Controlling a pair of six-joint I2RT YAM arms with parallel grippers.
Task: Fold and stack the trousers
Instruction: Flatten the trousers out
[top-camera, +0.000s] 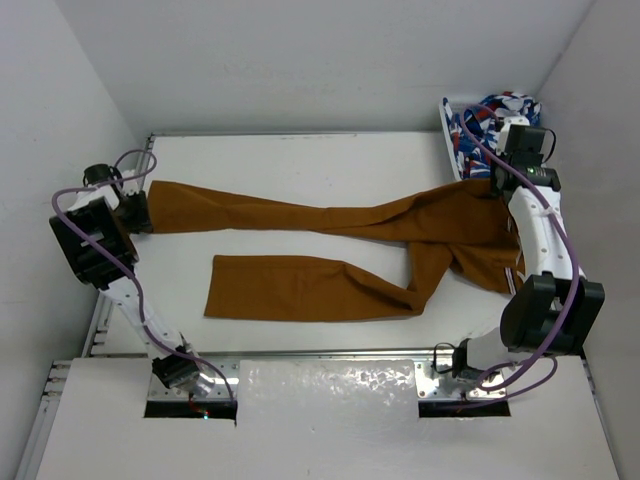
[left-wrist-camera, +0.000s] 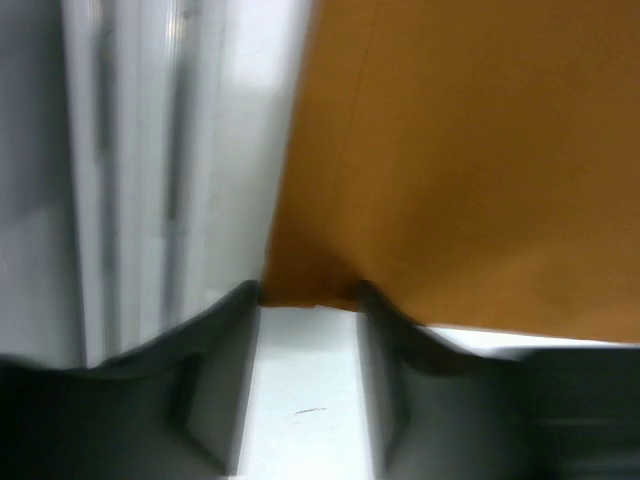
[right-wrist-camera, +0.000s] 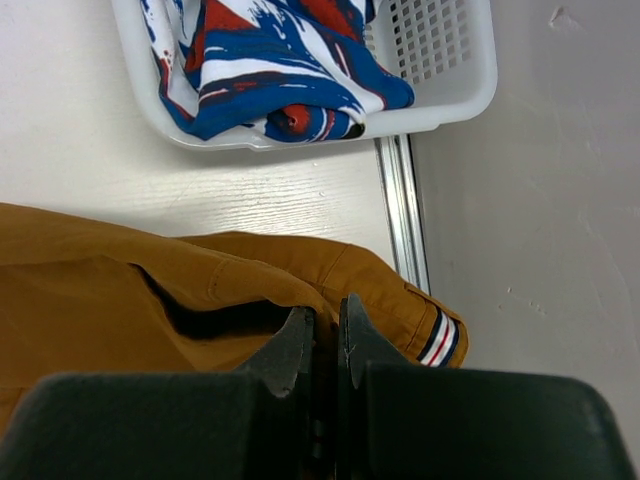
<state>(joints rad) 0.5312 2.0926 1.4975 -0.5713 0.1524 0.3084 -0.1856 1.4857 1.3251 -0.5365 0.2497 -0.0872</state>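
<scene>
The trousers (top-camera: 330, 215), of mustard-brown cloth, lie unevenly across the white table (top-camera: 300, 160), with the waist at the right and both legs running to the left. The upper leg is stretched out to the table's left edge, where its hem is met by the left gripper (top-camera: 135, 212). The lower leg is laid nearer the arm bases and ends short of that edge. In the left wrist view the two fingers (left-wrist-camera: 235, 320) are seen apart, with bare table between them; the hem edge lies across the gap at their tips and is not clamped. That view is blurred, so finer detail of the hem cannot be made out. At the right, the waist end is partly covered by the right arm in the top view. In the right wrist view the fingers of the right gripper (right-wrist-camera: 322, 318) are pressed together on a raised fold of the brown cloth at the waist. A small tab striped in red, white and navy (right-wrist-camera: 438, 340) is seen at the cloth's edge just right of the fingers, beside a metal rail (right-wrist-camera: 400, 220) along the table's side. Beyond the waist, in the far right corner, a white perforated basket (right-wrist-camera: 470, 90) is set on the table, apart from the trousers, and a blue, red and white patterned cloth (right-wrist-camera: 280, 60) is bundled inside it.
</scene>
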